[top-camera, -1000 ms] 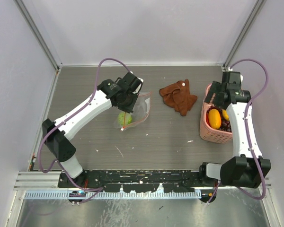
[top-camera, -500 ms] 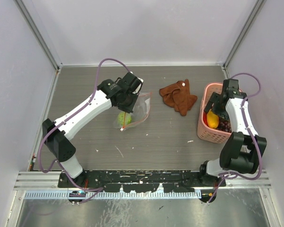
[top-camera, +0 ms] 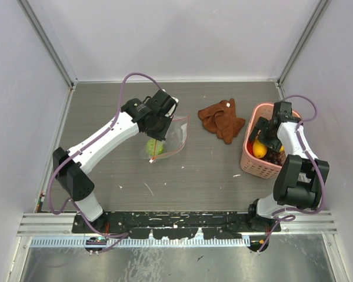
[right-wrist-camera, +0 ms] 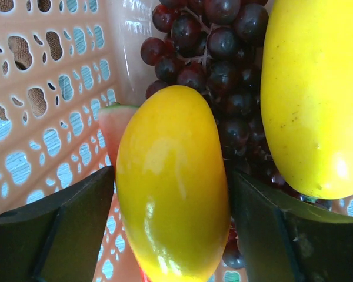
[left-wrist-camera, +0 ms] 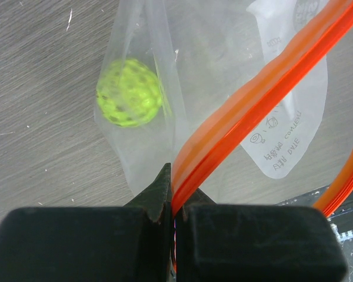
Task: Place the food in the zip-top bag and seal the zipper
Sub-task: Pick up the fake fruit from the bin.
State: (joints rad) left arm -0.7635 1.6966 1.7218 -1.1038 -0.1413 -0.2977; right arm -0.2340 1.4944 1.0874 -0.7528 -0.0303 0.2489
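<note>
We see the left gripper (left-wrist-camera: 175,202) clenched on the zipper (left-wrist-camera: 253,100) of the zip-top bag (left-wrist-camera: 217,53), which sits left of the brown cloth (top-camera: 222,120) with the lime-green ball (left-wrist-camera: 129,92) inside. The right gripper (right-wrist-camera: 172,200) grasps a yellow-orange fruit (right-wrist-camera: 170,164) in the pink basket (right-wrist-camera: 47,88), its fingers pressed to both flanks, beside the grape bunch (right-wrist-camera: 223,70)

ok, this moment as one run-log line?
left gripper: jaws shut on zipper | zip-top bag: lime-green ball inside | right gripper: in pink basket, jaws astride yellow-orange fruit, grip unclear | grape bunch: in basket
</note>
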